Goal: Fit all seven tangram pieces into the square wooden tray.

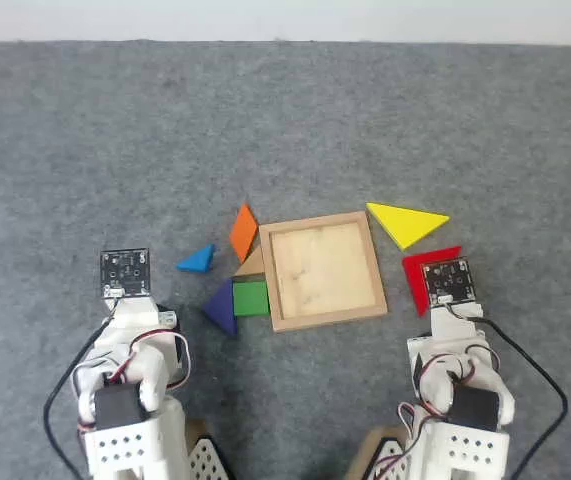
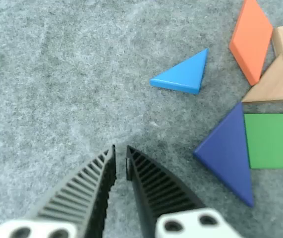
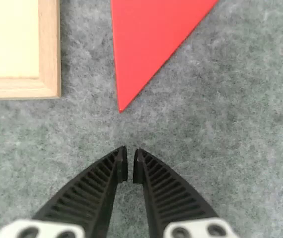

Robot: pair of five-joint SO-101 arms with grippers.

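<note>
The left side of the tray [image 1: 330, 318] is crowded by the orange parallelogram [image 1: 243, 232], the wooden triangle [image 1: 251, 267], the green square [image 1: 251, 298] and the dark blue triangle [image 1: 222, 306], with the light blue triangle [image 1: 197, 260] lying farther out. Its right side is flanked by the yellow triangle [image 1: 405, 222] near the far corner and the red triangle [image 1: 423, 272] just beside the rim. Open carpet [image 1: 295, 130] is left beyond the tray's far edge and along its near edge.

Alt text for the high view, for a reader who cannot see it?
An empty square wooden tray sits mid-table on grey felt. Orange parallelogram, blue triangle, tan triangle, green square and navy triangle lie at its left, yellow triangle and red triangle at its right; left arm and right arm rest nearest the camera.
</note>
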